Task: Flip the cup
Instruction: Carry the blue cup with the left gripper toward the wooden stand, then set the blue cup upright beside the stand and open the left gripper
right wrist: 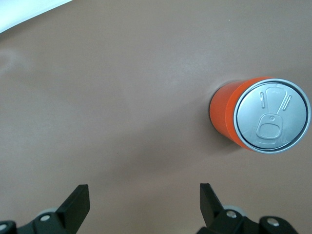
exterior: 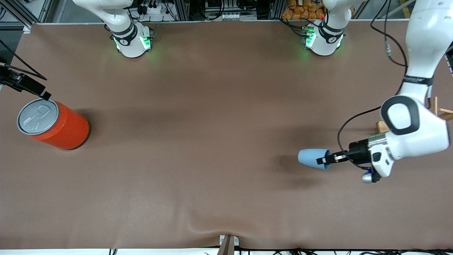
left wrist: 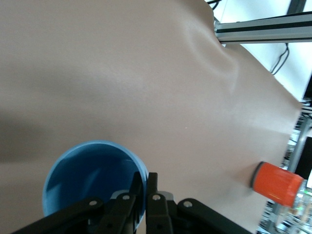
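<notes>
The light-blue cup is held on its side, its closed end pointing toward the right arm's end of the table, over the brown table at the left arm's end. My left gripper is shut on its rim, one finger inside and one outside. In the left wrist view the cup's darker blue inside faces the camera, with the left gripper pinching the rim. My right gripper is open and empty over bare table beside the orange can; in the front view it is at the right arm's end.
A large orange can with a grey pull-tab lid stands at the right arm's end of the table; it also shows in the right wrist view and the left wrist view. A wooden piece lies by the left arm.
</notes>
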You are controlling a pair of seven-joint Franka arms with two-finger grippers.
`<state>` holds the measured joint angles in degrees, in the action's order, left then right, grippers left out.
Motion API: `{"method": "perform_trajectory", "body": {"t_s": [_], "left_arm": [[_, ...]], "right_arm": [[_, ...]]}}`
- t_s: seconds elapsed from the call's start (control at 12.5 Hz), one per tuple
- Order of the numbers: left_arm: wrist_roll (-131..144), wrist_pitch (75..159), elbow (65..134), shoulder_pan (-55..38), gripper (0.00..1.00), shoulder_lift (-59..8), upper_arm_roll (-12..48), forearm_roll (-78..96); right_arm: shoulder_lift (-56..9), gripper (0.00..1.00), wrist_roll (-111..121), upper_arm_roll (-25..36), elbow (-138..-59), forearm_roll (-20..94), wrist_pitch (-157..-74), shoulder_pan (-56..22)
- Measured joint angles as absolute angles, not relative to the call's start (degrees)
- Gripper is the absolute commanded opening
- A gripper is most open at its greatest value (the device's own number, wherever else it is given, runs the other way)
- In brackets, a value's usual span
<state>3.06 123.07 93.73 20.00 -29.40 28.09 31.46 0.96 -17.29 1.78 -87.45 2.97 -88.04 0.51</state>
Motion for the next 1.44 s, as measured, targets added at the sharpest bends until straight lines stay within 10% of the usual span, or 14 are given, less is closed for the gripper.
{"method": "perform_trajectory", "body": {"t_s": [0.72,1.44], "left_arm": [[21.5,128.8,95.1,22.7,0.0,-28.5,24.1,-3.2],[41.0,143.7,113.1,21.6,0.0,-22.4,24.9,-11.6]], "right_arm": [[1.0,1.0,-17.3,2.0,-87.4,2.9,-87.8,0.6],[0.9,1.0,-17.3,1.9,-87.4,3.0,-87.6,0.5]]}}
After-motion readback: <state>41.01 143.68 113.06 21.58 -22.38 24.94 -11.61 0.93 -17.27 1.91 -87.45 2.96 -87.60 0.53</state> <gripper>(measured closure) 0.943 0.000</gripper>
